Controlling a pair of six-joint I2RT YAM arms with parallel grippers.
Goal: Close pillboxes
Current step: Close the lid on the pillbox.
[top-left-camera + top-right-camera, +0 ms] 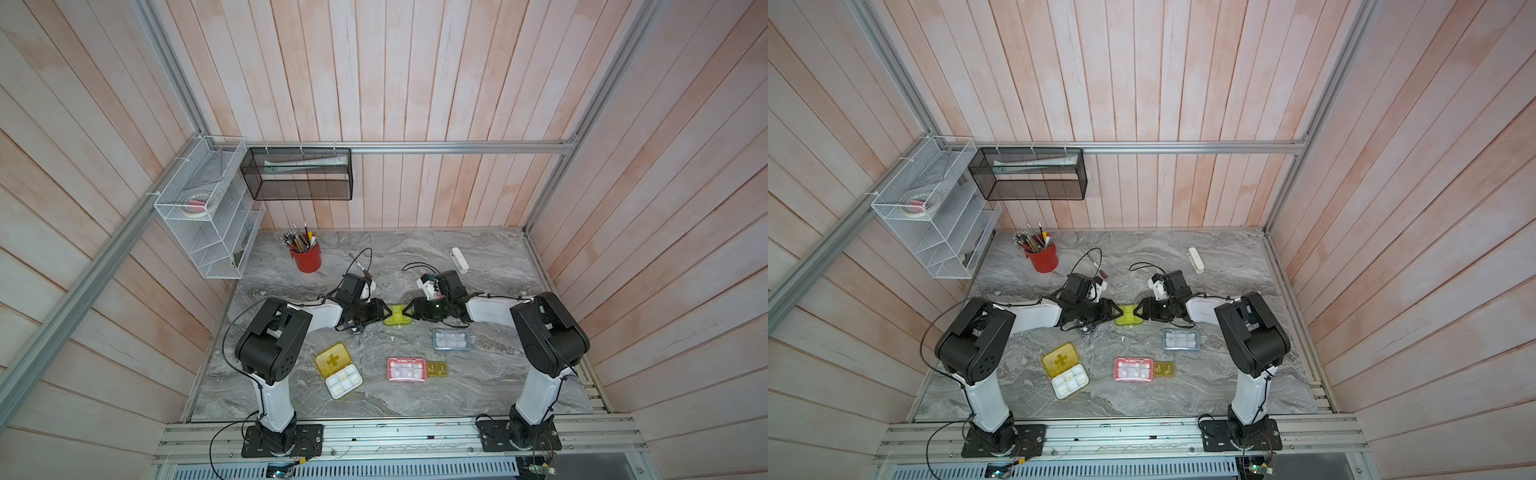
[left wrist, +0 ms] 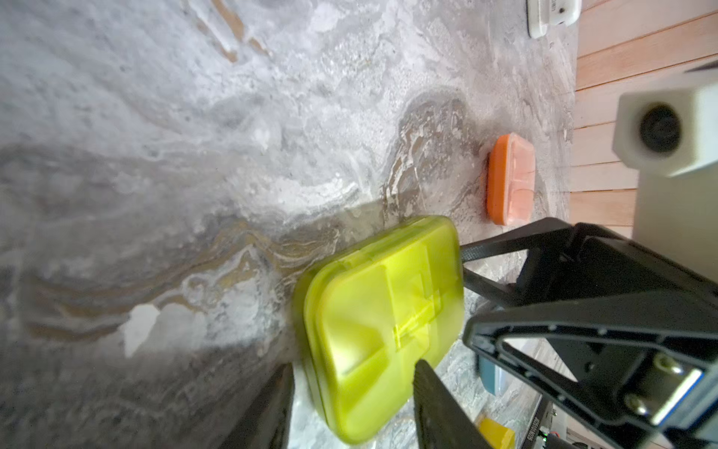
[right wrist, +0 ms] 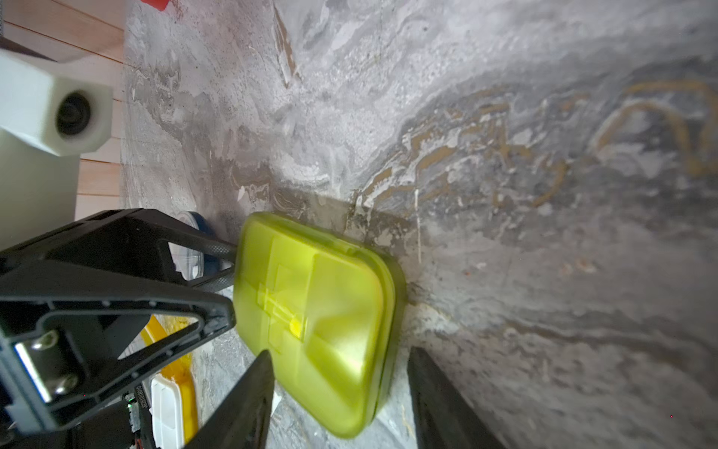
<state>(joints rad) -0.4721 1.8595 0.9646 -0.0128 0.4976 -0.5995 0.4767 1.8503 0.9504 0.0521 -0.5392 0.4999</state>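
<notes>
Lime-green pillbox (image 1: 396, 315) lid down, between left gripper (image 1: 381, 312) and right gripper (image 1: 409, 312); each gripper's jaws parted around its end.

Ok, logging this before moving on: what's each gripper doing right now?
Left gripper: jaws apart at one end of the lime-green pillbox; grip cannot be told.
Right gripper: jaws apart at its opposite end; grip cannot be told.

Overhead stereo pair; close opposing wrist views
</notes>
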